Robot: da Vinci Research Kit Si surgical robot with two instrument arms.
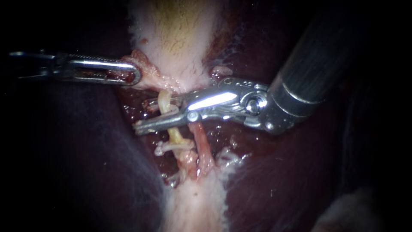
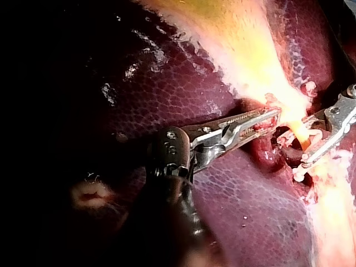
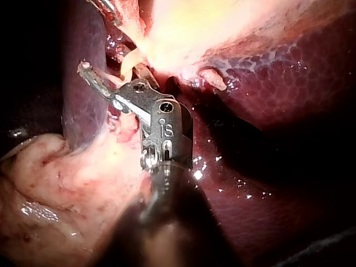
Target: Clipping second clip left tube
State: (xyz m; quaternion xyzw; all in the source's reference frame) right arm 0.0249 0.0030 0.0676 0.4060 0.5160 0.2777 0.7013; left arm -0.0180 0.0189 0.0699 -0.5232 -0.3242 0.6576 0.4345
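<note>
left tube [image 1: 164, 99] sits between parted jaws of right tool [image 1: 141, 116].

ok so the left tube [image 1: 175, 134] is the skinny pale yellow one, sitting just left of the redder tube. It comes out of the whitish tissue up top, does a little bend, then runs down toward the pale tissue below. Partway down, it passes between the spread jaws of the right instrument [image 1: 143, 115], with a gap still showing. Lower down, a small whitish clip [image 1: 171, 147] sits crosswise on it, sticking out leftward.
</note>
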